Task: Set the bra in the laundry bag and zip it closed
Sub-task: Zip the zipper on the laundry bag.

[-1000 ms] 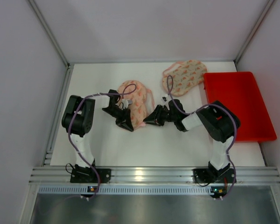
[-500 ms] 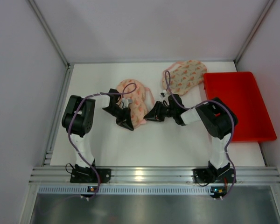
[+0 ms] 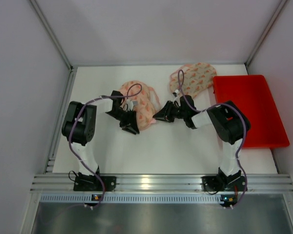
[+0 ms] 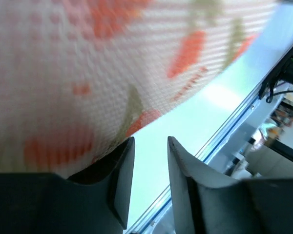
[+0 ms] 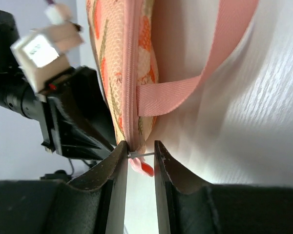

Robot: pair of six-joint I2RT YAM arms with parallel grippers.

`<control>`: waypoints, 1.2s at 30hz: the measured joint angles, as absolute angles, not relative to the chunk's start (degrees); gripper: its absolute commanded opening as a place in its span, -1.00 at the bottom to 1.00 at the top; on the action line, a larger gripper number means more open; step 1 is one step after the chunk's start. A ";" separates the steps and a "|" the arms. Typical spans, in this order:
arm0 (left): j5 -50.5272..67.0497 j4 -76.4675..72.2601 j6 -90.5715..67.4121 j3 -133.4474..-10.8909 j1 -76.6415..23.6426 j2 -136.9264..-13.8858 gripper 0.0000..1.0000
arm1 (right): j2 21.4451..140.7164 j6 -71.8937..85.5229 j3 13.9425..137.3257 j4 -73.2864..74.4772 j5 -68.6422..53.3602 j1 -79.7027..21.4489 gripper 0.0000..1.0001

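Note:
The laundry bag (image 3: 142, 100), pink mesh with an orange carrot print, lies at mid-table between both arms. My right gripper (image 3: 157, 117) is at the bag's right end. In the right wrist view it (image 5: 140, 146) is shut on the zipper pull (image 5: 146, 168), whose thin metal pin spans both pads at the end of the pink zipper line. A pink strap (image 5: 185, 87) loops off the bag (image 5: 112, 58). My left gripper (image 3: 132, 128) is at the bag's near-left side. Its jaws (image 4: 150, 141) stand open with nothing between them, and the mesh (image 4: 88, 63) drapes over the left finger. The bra is hidden.
A second piece of the same carrot-print fabric (image 3: 194, 80) lies at the back, right of centre. A red tray (image 3: 249, 109) sits along the right side. White walls enclose the table on three sides.
The left jaws have opened and let go of the mesh. The right gripper has moved toward the back with the zipper pull, and the bag has shifted back and left.

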State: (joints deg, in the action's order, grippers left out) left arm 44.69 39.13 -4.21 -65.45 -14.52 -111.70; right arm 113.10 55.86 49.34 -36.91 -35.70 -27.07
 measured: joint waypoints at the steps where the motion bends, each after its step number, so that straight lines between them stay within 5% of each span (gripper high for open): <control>1: 44.23 38.96 -2.72 -65.45 -14.02 -110.06 -0.14 | 113.10 57.25 48.71 -37.91 -35.75 -27.35 -1.00; 8: 36.49 36.25 12.01 -65.80 -15.35 -85.93 -0.03 | 113.08 67.02 44.56 -43.94 -36.12 -30.63 -1.00; 15: 24.95 24.84 34.98 -49.71 -34.85 -66.04 -0.01 | 112.75 72.66 44.56 -45.39 -35.83 -35.40 -1.00; 25: 19.77 11.77 57.10 -36.29 -37.71 -67.92 -0.03 | 111.79 77.23 44.56 -43.86 -34.06 -37.23 -1.00; 36: 20.58 2.13 64.84 -35.48 -37.71 -73.76 -0.14 | 111.77 80.97 44.56 -42.98 -33.65 -37.82 -1.00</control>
State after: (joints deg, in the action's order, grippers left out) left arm 20.58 2.13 64.84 -35.48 -37.71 -73.76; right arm 111.77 80.97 44.56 -42.98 -33.65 -37.82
